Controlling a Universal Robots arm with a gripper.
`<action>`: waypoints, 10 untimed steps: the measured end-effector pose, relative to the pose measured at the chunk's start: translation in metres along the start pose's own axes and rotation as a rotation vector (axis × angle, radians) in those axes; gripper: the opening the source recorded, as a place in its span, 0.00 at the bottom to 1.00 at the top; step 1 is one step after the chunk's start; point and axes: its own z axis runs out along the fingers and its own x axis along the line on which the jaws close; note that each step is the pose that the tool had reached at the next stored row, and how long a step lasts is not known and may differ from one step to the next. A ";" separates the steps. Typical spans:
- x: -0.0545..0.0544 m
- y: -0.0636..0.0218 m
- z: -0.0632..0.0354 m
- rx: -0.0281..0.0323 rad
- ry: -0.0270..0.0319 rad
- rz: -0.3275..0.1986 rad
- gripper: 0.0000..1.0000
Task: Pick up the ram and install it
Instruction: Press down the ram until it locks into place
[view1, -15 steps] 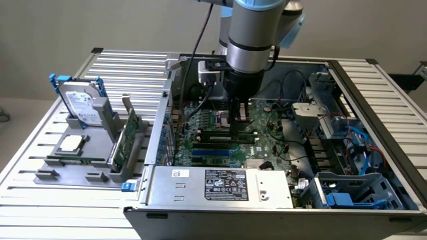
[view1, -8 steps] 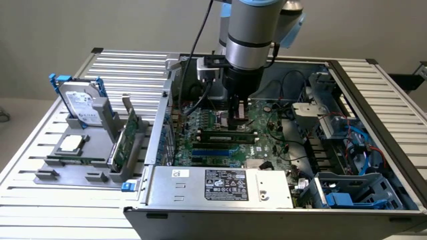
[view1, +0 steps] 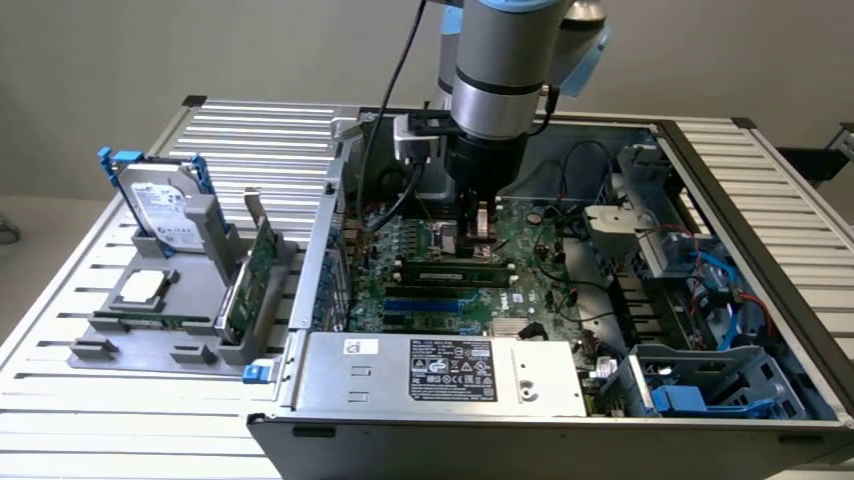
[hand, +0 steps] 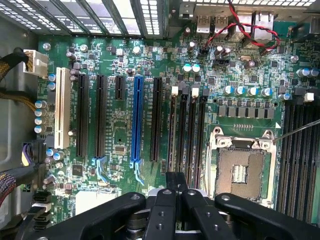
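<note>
Exterior view's left: grey fixture sitting on the slatted bench, carrying a hard drive standing upright in a blue bracket. Its label is printed but too small to read. Nearer, a square silver processor chip is lying flat, and a broad green expansion card is standing on edge at the fixture's right.

Centre: open PC case. The power supply is sitting at the near edge. Its black label is showing white text and compliance marks, none legible.

The arm is reaching down into the case. The gripper is hanging over the memory slots with its jaws together, clamping nothing I can make out. The ram is sitting lengthwise along a slot, just on the near side of the jaws. Whether they're touching it, can't tell.

In the wrist view, the motherboard is showing a white slot, a blue slot and an empty processor socket. The silkscreen is unreadable, and the jaws are hiding the slot ends.

Exterior view's right: blue cables are running through the drive bay, partly hidden by the frame.
</note>
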 end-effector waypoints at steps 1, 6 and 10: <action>0.000 0.0000 0.0000 0.0000 0.0000 0.000 0.11; 0.000 0.0000 0.0000 0.0000 0.0000 0.000 0.11; 0.000 0.0000 0.0000 0.0000 0.0000 0.000 0.11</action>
